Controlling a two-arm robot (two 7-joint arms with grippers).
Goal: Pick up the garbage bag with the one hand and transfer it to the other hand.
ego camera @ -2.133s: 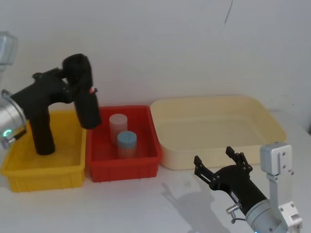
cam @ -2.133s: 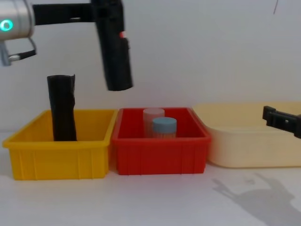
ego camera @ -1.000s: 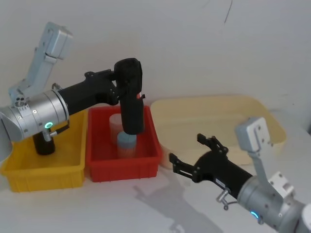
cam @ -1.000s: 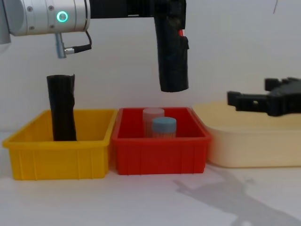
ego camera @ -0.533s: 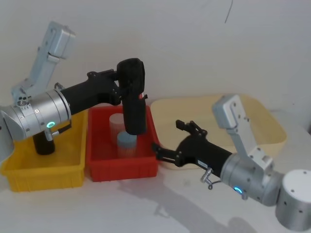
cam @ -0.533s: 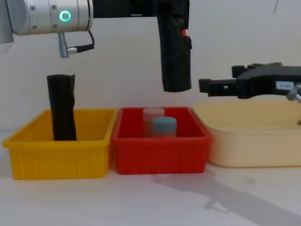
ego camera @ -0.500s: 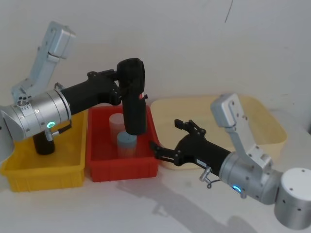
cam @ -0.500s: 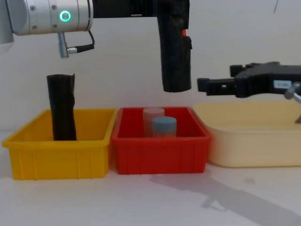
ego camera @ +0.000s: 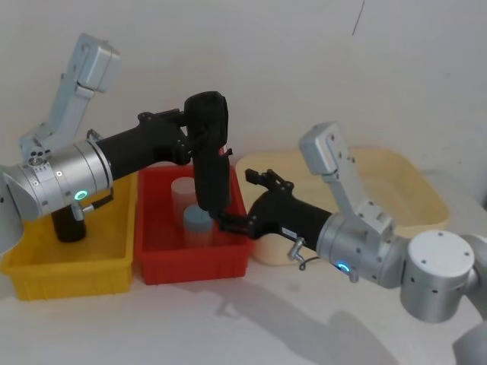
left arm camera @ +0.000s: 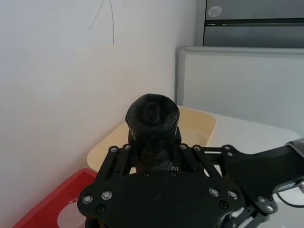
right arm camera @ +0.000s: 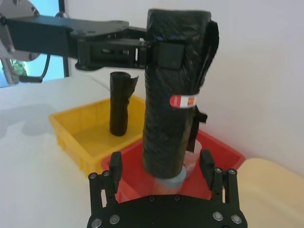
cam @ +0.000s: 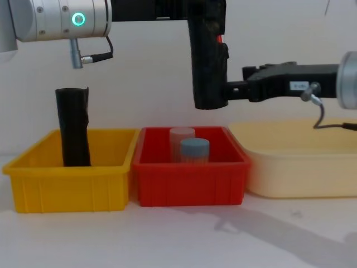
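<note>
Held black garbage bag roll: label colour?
White and red-orange label on the black garbage bag roll; best in right wrist view.

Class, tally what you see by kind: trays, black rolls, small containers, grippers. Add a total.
Trays: 3 (yellow tray, red tray, cream tray)
Black rolls: 2 (garbage bag, held; second roll in the yellow tray)
Small containers: 2 (in the red tray)
Grippers: 2 (left gripper shut on the garbage bag; right gripper open at its lower end)
Total: 9

on your table (cam: 178, 240), left bin (cam: 67, 190) with a roll (cam: 74, 128) in it, middle bin (cam: 189, 187) with front jar (cam: 194, 149) before rear jar (cam: 179, 135), tub (cam: 301, 173) rightmost, garbage bag (cam: 207, 61) above the middle bin, left gripper (ego camera: 199, 141) gripping its top, right gripper (ego camera: 234, 199) straddling its bottom
</note>
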